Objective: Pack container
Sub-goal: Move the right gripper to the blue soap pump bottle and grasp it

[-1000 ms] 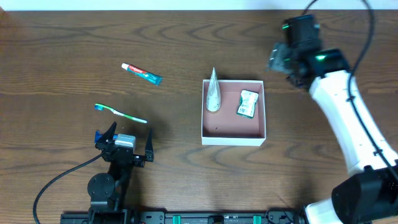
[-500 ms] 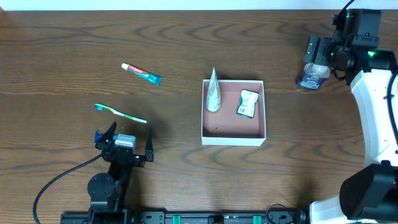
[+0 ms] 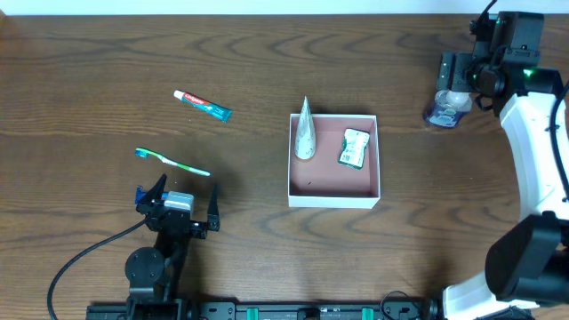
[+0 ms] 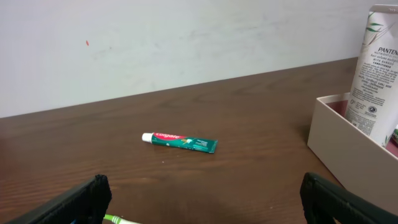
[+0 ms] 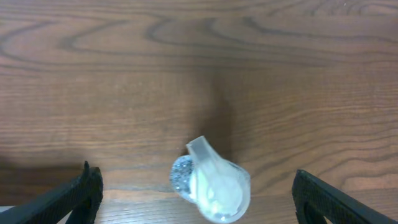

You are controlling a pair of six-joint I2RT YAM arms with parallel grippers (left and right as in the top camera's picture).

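Bottle (image 5: 214,186) sits below right hand (image 5: 194,186), fingers spread, outside container (image 3: 334,201).

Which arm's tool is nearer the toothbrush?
Left. The left tool sits open just short of the toothbrush, not touching it. The right tool is far off to the right, open over the bottle.
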